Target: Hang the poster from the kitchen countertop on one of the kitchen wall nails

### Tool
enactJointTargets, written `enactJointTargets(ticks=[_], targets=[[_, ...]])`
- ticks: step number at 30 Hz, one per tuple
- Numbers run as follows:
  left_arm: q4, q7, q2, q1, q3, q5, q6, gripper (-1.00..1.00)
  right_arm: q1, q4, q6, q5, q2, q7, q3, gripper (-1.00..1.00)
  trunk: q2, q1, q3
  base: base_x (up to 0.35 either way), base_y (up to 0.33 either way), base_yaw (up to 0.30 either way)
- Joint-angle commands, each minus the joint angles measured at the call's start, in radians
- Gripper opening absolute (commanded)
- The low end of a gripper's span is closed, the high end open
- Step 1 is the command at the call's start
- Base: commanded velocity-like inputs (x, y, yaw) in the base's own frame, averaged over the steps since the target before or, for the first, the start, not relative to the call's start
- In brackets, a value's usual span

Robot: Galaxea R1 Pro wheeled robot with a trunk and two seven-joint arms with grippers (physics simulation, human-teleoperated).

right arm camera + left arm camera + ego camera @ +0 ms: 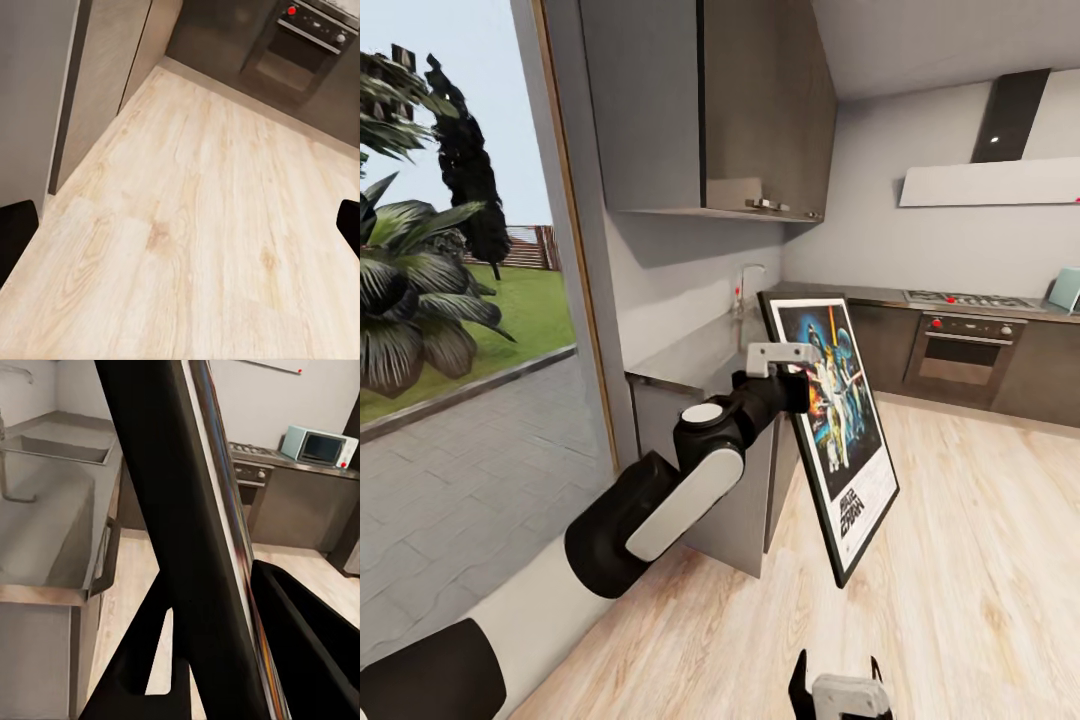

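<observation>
- Left tool (792, 372) pinches the upright rectangular poster with thin black frame, white border and dark blue artwork (830, 420) at its left edge, in the upper half of the frame.
- Left arm (680, 480), black with white panels, reaches forward from the lower left of the head view, bent at the elbow, its forearm pointing toward the poster.
- Poster hangs in the air over the pale wooden plank floor (960, 560), tilted, with its top leaning toward the left wall and its bottom corner swung out toward the room; it stands just off the end of the glossy dark grey tabletop (690, 365), apart from it.
- Left wrist view looks along the poster's black edge (180, 525), which crosses the picture as a broad dark bar between two black fingers (300, 637); a thin shiny strip runs along that edge.
- Same view takes in the inset rectangular sink (56, 450) in the tabletop and a pale blue microwave (319, 446) on the far counter.
- Right tool (840, 690) sits low at the bottom of the head view, spread wide and holding nothing, with black fingertips (16, 232) at opposite edges of the right wrist view above bare floor.
- Head view adds a built-in oven with red knobs (965, 345), grey wall cabinets (740, 110) and a tall window onto a garden (450, 250).
</observation>
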State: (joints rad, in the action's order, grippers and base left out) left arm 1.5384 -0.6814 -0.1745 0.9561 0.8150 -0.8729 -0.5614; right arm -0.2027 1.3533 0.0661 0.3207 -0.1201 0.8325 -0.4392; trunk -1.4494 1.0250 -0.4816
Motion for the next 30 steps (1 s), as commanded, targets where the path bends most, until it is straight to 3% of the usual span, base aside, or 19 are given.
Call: enactJointTargets(ticks=[1, 21, 26, 30], targets=[[0.001, -0.021, 0.000, 0.001, 0.010, -0.015, 0.005, -1.00, 0.000, 0.005, 0.018, 0.007, -0.001, 0.018, -0.019, 1.00, -0.001, 0.000, -0.001, 0.000, 0.000, 0.000], [0.000, -0.032, 0.000, 0.001, 0.023, -0.024, 0.012, -1.00, 0.000, 0.021, 0.029, 0.007, -0.003, 0.035, -0.042, 1.00, -0.001, 0.000, -0.001, 0.000, 0.000, 0.000], [-0.002, -0.032, 0.000, 0.001, 0.042, -0.024, 0.012, -1.00, 0.005, 0.034, 0.035, 0.010, -0.005, 0.055, -0.063, 1.00, -0.001, 0.000, -0.001, 0.000, 0.000, 0.000], [-0.004, -0.032, 0.000, 0.001, 0.047, -0.024, 0.012, -1.00, 0.017, 0.055, 0.106, 0.010, -0.007, 0.096, -0.077, 1.00, -0.001, 0.000, -0.001, 0.000, 0.000, 0.000]])
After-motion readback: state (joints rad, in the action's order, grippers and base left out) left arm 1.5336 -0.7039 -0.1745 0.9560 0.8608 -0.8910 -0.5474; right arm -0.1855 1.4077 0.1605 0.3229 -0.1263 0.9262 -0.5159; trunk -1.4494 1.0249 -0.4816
